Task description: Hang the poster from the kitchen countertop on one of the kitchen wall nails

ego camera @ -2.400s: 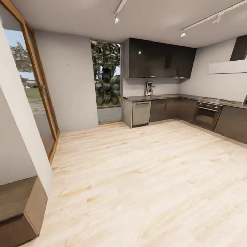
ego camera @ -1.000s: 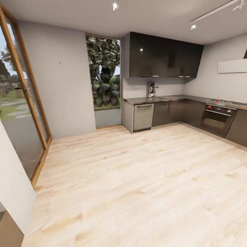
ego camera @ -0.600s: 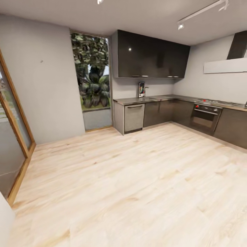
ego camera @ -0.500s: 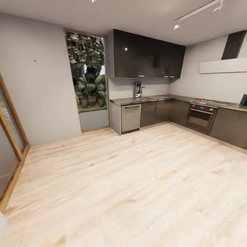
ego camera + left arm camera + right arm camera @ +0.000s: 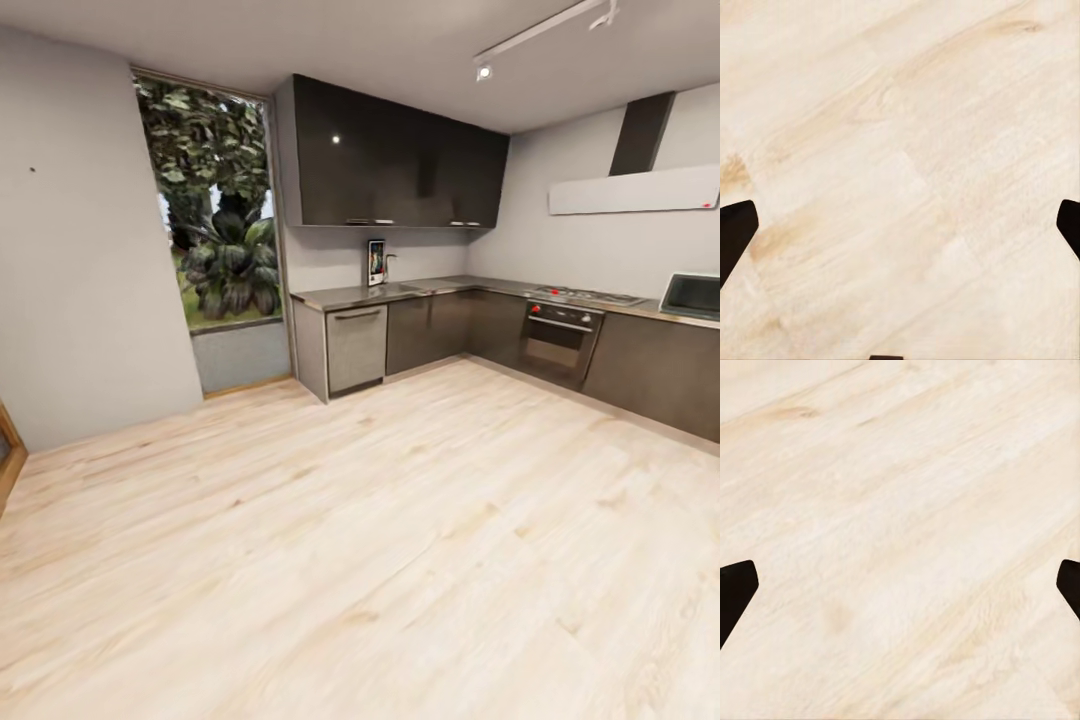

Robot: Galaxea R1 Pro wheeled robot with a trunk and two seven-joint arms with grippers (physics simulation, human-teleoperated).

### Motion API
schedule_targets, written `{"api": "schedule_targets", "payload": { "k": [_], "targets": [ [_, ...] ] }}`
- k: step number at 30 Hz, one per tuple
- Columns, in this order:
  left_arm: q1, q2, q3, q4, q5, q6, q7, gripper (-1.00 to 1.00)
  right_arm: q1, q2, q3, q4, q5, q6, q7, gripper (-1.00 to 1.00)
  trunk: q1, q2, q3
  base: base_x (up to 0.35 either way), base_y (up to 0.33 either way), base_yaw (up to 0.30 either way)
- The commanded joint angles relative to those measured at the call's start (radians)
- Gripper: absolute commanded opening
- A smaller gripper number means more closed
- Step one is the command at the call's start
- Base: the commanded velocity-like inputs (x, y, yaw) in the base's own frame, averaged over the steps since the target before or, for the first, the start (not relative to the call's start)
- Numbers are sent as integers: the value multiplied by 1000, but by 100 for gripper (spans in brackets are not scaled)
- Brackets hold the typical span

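Poster (image 5: 376,262) stands upright at the far end of the kitchen, on the countertop (image 5: 350,295), leaning back by the grey wall under the dark upper cabinets (image 5: 395,155). It is too small from here for me to read its art; I make out only a pale border and dark middle. Just beside it, toward the sink, rises the chrome tap (image 5: 391,262).

The countertop runs from a steel-fronted dishwasher (image 5: 356,347) along dark cabinet fronts to the corner, then on past the hob (image 5: 585,295) and oven (image 5: 555,341) to a microwave (image 5: 689,295). Above the hob hangs a pale hood (image 5: 632,187) with a dark flue. A tall window (image 5: 215,205) full of leafy plants sits beside the cabinets, and on the bare grey wall on the window's other side I see one small dark nail (image 5: 32,169), high up.

A wide stretch of pale wood floor (image 5: 380,540) lies between me and the counter, so the poster is well apart from both my hands.

My left gripper (image 5: 900,229) faces the floor, its dark fingertips spread wide, nothing between them. My right gripper (image 5: 900,589) is the same: spread wide, empty, over bare planks.
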Motion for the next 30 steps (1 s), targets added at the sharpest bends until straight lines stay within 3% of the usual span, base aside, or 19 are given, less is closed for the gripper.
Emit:
{"api": "schedule_targets", "payload": {
  "k": [1,30],
  "targets": [
    [0,0,1,-1,0,-1,1,100,0,0,0,1,1,-3,0,100,1,0,-1,334,0,-11],
    [1,0,1,-1,0,-1,1,100,0,0,0,1,1,-4,-1,100,1,0,-1,333,0,-1]
  ]
}}
